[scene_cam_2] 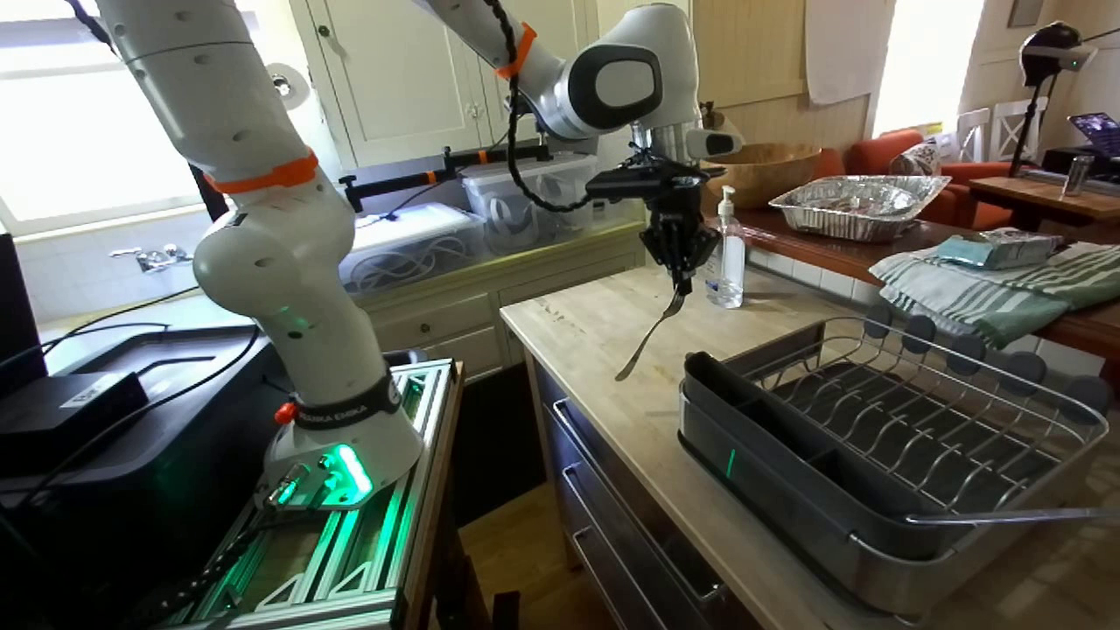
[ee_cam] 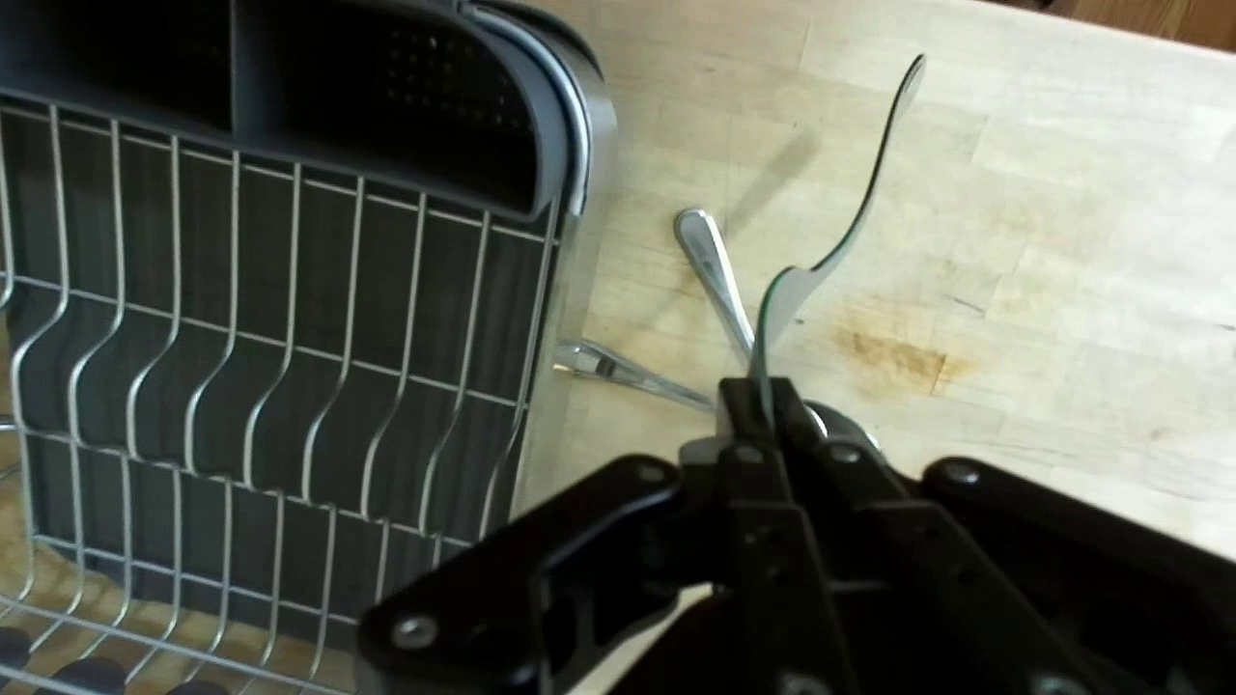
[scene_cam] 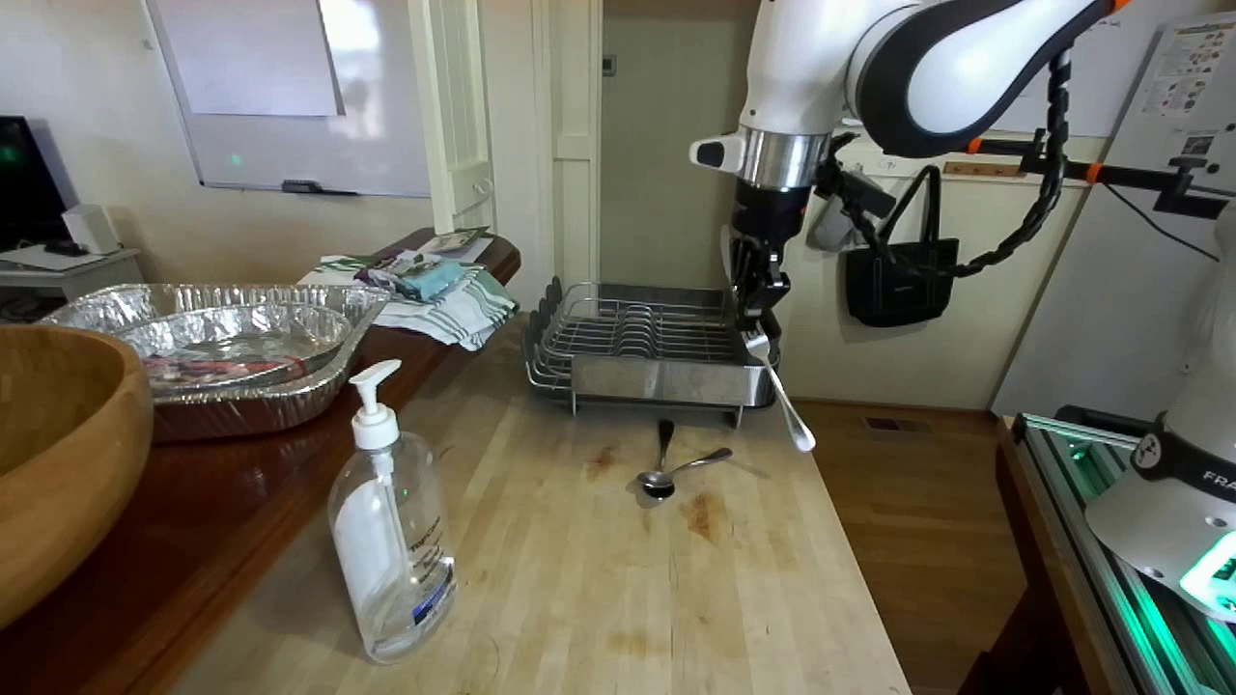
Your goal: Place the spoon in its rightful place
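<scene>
Two spoons (scene_cam: 658, 485) are laid on the wooden surface (scene_cam: 618, 598), near the rack (scene_cam: 666, 381). Their bowls are overlapped; one handle is pointed toward the rack, and the other is angled toward an edge of the surface. In the wrist view the handles are exposed, while the bowls are largely covered by the end effector (ee_cam: 763, 391), which is clenched on a fork (scene_cam: 792, 423). The fork is grasped at its tined end, above the surface, and its handle is slanted downward.

The rack is seen to one side of the end effector in the wrist view. Along it a grey holder (scene_cam_2: 744, 430) is fitted, divided into compartments; its inside is too dark to be made out. A clear pump bottle (scene_cam: 396, 569) is stood upright on the surface, well apart from the spoons.

Beside the surface a raised ledge (scene_cam: 241, 497) is seen, on which a wooden bowl (scene_cam: 72, 463), a foil tray (scene_cam: 241, 417) with a smaller tray (scene_cam: 333, 338) nested inside, and striped towels (scene_cam: 449, 314) topped by a packet (scene_cam_2: 997, 252) are set. The arm (scene_cam_2: 293, 271) is mounted on a metal stand (scene_cam_2: 416, 516), and its base (scene_cam_2: 394, 455) is lit green in both exterior views. On the wall (scene_cam: 830, 357) a black bag (scene_cam: 908, 280) is hung.
</scene>
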